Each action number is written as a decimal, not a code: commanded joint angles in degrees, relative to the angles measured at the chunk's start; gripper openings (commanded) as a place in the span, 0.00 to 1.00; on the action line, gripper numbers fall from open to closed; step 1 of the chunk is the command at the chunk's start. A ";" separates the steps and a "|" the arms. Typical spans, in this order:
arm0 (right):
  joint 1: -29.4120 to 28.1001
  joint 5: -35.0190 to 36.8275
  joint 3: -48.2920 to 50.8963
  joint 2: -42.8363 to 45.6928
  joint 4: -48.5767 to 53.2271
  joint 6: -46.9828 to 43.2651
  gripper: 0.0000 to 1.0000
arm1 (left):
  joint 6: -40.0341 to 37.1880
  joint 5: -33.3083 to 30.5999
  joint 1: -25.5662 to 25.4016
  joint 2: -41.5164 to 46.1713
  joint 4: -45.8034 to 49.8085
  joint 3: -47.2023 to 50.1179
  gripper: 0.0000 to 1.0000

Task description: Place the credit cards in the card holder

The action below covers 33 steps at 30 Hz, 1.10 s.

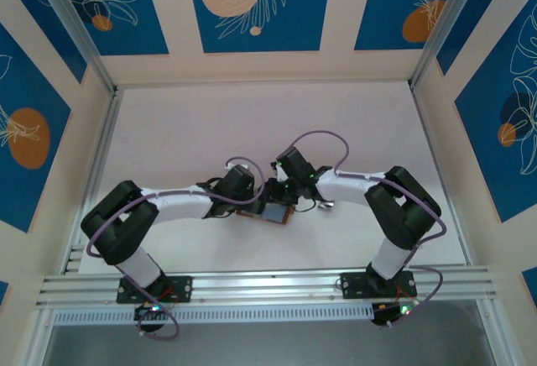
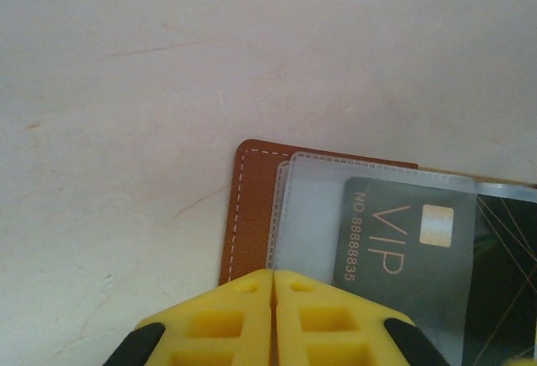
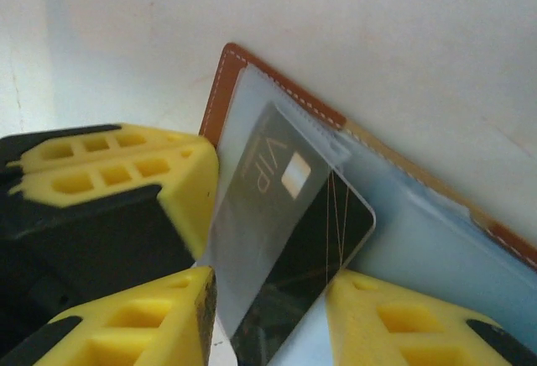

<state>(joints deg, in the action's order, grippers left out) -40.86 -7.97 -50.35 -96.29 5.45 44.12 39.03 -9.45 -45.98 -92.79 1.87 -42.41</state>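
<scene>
We've got the pale worktop (image 1: 252, 122), and at its middle both hands meet. The left hand (image 2: 273, 299) is closed tight at the edge of the open brown card holder (image 2: 247, 215). The right hand (image 3: 270, 299) stands with fingers spread. Between those fingers, a grey VIP credit card (image 2: 403, 240) sits partway inside the holder's clear sleeve (image 2: 306, 215).

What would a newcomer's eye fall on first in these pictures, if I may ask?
Most likely the dark grey plastic card marked VIP, lying partly inside a clear sleeve of the opened reddish-brown leather-look wallet in the middle of the white table. Next, the two grippers over it: the left gripper with its yellow fingers shut at the wallet's edge, the right gripper with its fingers parted either side of the card.
</scene>
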 commanded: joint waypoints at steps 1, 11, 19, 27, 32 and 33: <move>-0.27 2.79 -4.43 1.95 13.21 -5.05 0.41 | 0.87 1.37 -0.70 -3.68 6.32 3.64 0.08; -2.06 8.54 -11.35 -2.22 22.73 -6.50 0.04 | 0.71 1.61 -0.76 -3.65 5.38 4.18 0.08; -2.93 10.89 -13.70 -6.69 24.75 -6.07 0.00 | 0.61 1.72 -0.70 -3.31 4.93 4.61 0.08; -3.69 9.96 -14.42 -8.50 23.11 -5.97 0.00 | 0.53 1.89 -0.73 -3.27 4.82 4.62 0.08; -3.71 7.59 -15.05 -9.65 19.97 -5.36 0.00 | 0.44 2.07 -0.69 -3.28 4.73 4.67 0.08; -3.70 7.29 -15.51 -10.01 19.65 -5.36 0.00 | 0.44 2.15 -0.74 -3.27 4.67 4.78 0.08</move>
<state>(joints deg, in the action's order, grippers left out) -43.99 1.37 -63.92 -104.36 27.46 38.50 39.09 -9.45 -46.04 -92.79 -1.26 -41.21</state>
